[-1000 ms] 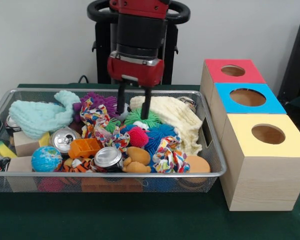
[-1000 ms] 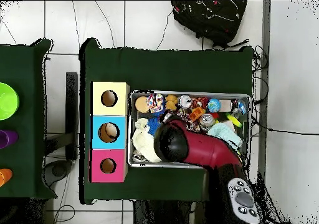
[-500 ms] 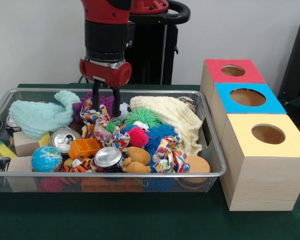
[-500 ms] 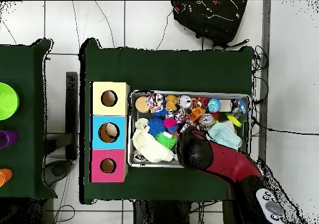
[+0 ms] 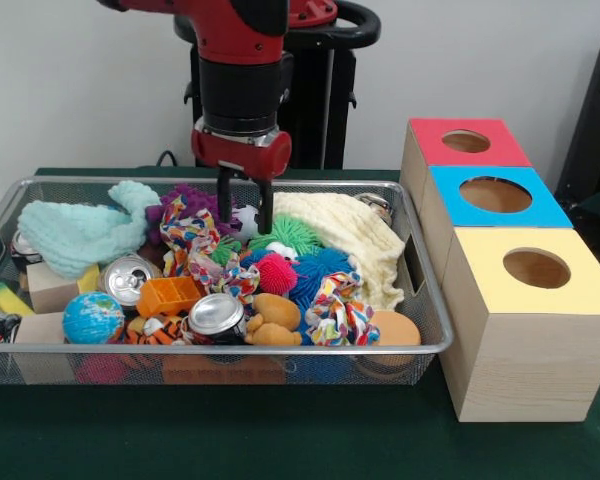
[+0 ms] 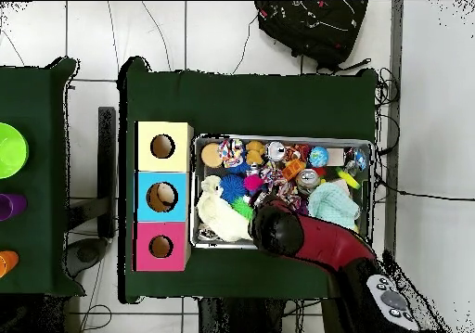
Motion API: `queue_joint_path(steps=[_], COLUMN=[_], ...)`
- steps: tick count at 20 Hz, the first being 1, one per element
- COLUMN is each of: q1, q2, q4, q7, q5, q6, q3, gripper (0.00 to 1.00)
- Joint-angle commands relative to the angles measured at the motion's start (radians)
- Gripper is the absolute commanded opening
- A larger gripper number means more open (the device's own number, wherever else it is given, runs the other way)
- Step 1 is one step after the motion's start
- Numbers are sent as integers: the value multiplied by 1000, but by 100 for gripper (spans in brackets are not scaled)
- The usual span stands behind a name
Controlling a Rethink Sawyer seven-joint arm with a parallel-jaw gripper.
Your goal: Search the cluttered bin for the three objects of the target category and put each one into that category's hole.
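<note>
The wire mesh bin [image 5: 220, 350] is full of clutter. One spotted white cloth twist [image 5: 185, 230] lies at the back left of centre, a second [image 5: 236, 281] just in front of it, a third [image 5: 336, 312] at the front right. My gripper [image 5: 245, 203] hangs open and empty over the back of the bin, above a small white-and-black ball, just right of the first twist. One hole [image 5: 536, 268] is in the yellow-topped box at the near right. In the overhead view my arm [image 6: 278, 229] hides the gripper; the yellow box's hole [image 6: 162, 147] shows there.
A mint cloth [image 5: 80, 232] and a cream towel [image 5: 345, 235] fill the bin's back. Green [image 5: 285, 236], pink [image 5: 276, 273] and blue [image 5: 320, 270] spiky balls, two cans [image 5: 128, 278], a globe ball [image 5: 93, 318] and a striped plush [image 5: 155, 330] crowd the twists. Blue-topped [image 5: 495, 195] and red-topped [image 5: 466, 142] boxes stand behind the yellow one.
The gripper swung toward the picture's left over the bin's back, then came part of the way back right and slightly lower. It stayed open and empty.
</note>
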Motion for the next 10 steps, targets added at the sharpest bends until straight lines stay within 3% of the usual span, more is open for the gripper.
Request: queue_joint_path(steps=[1, 5, 10], q1=[-36, -58, -102], q2=[-92, -105, 3], q4=[38, -5, -57], q7=[-104, -132, -106], q5=[-55, -76, -146], q6=[247, 297, 186], q3=[93, 91, 92], gripper=[100, 100, 100])
